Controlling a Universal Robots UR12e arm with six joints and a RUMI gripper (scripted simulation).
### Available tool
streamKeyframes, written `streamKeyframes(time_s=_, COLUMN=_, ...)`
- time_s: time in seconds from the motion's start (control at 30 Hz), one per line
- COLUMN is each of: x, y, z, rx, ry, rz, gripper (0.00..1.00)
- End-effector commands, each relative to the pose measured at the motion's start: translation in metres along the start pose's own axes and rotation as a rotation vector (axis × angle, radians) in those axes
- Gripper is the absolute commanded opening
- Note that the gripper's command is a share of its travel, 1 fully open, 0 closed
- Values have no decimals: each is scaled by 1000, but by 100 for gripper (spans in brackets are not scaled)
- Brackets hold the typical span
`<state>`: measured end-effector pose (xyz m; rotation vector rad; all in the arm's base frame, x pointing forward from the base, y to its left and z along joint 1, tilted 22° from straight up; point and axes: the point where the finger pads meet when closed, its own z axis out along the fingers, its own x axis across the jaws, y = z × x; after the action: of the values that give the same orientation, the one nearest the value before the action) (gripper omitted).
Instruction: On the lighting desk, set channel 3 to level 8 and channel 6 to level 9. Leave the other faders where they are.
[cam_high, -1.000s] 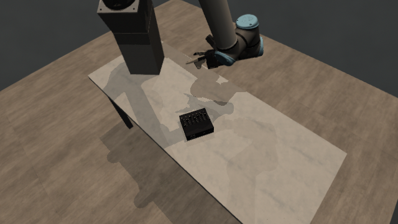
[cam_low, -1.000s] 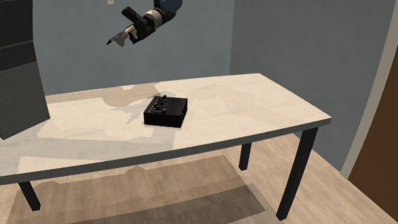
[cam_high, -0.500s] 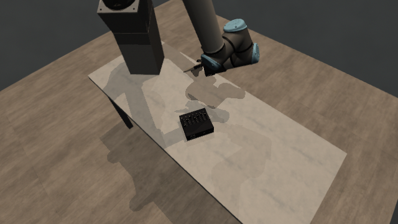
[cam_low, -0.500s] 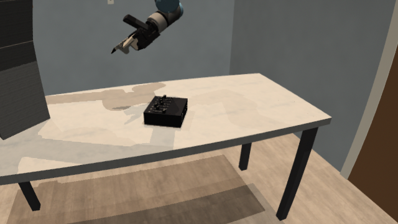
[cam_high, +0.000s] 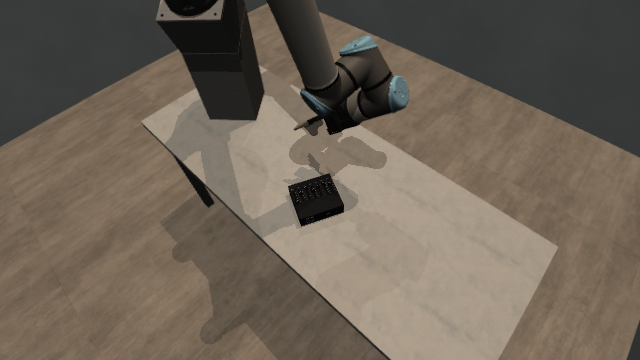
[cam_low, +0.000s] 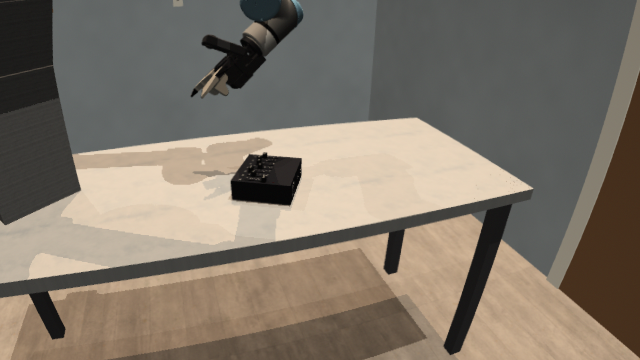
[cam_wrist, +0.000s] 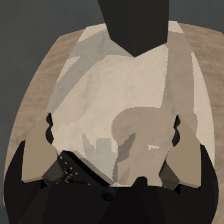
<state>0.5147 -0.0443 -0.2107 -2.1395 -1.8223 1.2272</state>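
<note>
No text, brand or number can be read in any view. The black lighting desk on the table bears small pale marks among its faders, too small and blurred to make out as letters, digits or signs.
</note>
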Motion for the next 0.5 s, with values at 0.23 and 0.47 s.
streamKeyframes(time_s=0.23, x=-14, y=48, z=0, rx=-205, ry=168, rz=4, gripper=100)
streamKeyframes(time_s=0.47, x=-22, y=62, z=-4, rx=-266, ry=202, rz=6, gripper=100)
